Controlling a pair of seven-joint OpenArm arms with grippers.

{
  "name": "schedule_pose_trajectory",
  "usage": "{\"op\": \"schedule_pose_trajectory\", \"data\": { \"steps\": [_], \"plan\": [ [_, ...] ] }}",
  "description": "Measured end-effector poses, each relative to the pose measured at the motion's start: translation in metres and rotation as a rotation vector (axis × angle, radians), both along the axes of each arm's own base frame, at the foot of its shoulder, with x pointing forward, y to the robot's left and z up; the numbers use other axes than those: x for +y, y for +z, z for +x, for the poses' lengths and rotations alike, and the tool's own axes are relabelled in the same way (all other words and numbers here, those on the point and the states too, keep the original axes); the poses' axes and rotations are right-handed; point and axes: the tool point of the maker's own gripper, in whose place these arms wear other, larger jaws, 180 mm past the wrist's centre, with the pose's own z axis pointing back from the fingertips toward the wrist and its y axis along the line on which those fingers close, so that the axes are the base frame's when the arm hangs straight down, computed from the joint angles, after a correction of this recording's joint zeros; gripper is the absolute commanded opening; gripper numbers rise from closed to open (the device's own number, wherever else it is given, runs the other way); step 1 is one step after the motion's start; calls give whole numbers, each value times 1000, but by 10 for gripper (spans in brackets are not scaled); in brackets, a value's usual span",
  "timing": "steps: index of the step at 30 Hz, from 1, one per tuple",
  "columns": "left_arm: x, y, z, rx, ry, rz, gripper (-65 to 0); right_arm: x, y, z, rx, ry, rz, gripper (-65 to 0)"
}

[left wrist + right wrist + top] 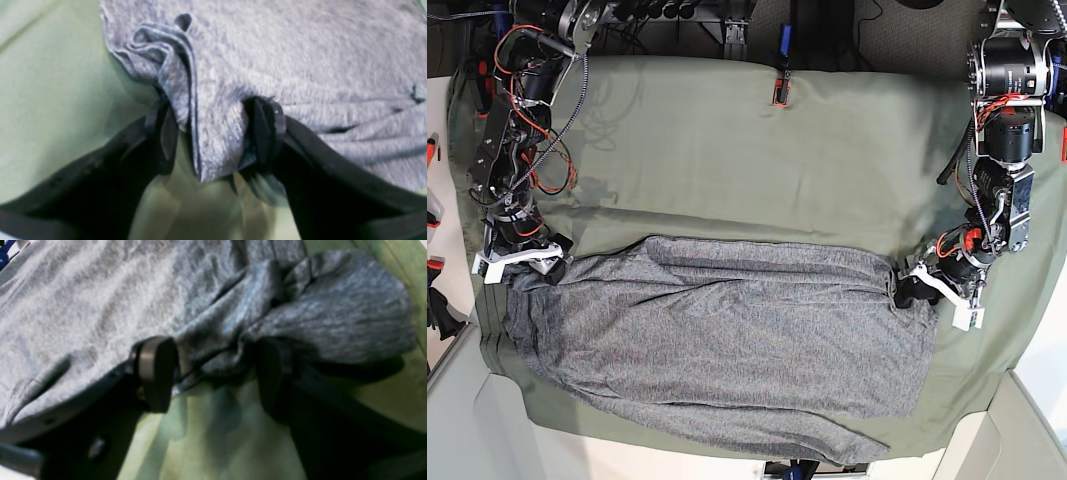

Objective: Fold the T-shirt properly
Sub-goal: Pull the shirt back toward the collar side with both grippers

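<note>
The heather-grey T-shirt (727, 340) lies spread wide across the near half of the olive-green table cloth (727, 150), wrinkled, with its lower edge slanting toward the front right. My left gripper (905, 287) is at the shirt's right upper corner. In the left wrist view it (213, 133) is part open around a bunched fold of the shirt (300, 50). My right gripper (545, 265) is at the shirt's left upper corner. In the right wrist view it (213, 373) is part open around gathered fabric of the shirt (83, 306), with the cloth (206, 440) below.
A red clamp (780, 88) holds the cloth at the table's back edge. Red and black cables (537, 150) hang along the arm on the base view's left. The shirt's lower hem reaches close to the table's front edge (727, 452).
</note>
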Motion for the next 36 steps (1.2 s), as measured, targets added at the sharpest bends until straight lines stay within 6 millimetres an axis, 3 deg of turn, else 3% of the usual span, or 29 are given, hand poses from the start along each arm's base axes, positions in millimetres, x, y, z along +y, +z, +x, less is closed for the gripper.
{"op": "schedule_pose_trajectory", "data": {
  "steps": [2, 4, 7, 8, 10, 11, 17, 22, 28, 36],
  "plan": [
    [0, 0, 0, -1, 4, 0, -302, 0, 1, 2, -1, 0, 2, -264],
    [2, -1, 0, 3, 9, 9, -420, 1, 1, 6, -2, 0, 10, -271],
    [8, -3, 0, 0, 7, 63, -628, 3, -2, 15, 7, 0, 9, -418],
    [9, -3, 1, -10, 4, 75, -650, 4, -4, 17, 15, 3, 6, -491],
    [10, -2, 1, -20, -3, 95, -650, 6, -7, 21, 25, 13, -3, -627],
    [10, -1, 2, -25, -2, 96, -650, 7, -6, 21, 23, 22, -13, -650],
    [31, 8, -1, -22, -4, 156, -650, 20, 3, 21, 14, 128, -24, -650],
    [50, 31, -6, -6, -25, 207, -650, 20, 36, 14, -30, 156, -19, -650],
    [57, 54, -17, 1, -83, 291, -650, 22, 36, -21, 11, 184, -24, -650],
    [81, 54, -70, 81, -124, 421, -650, 27, 26, -87, 68, 228, -43, -650]
  ]
}}
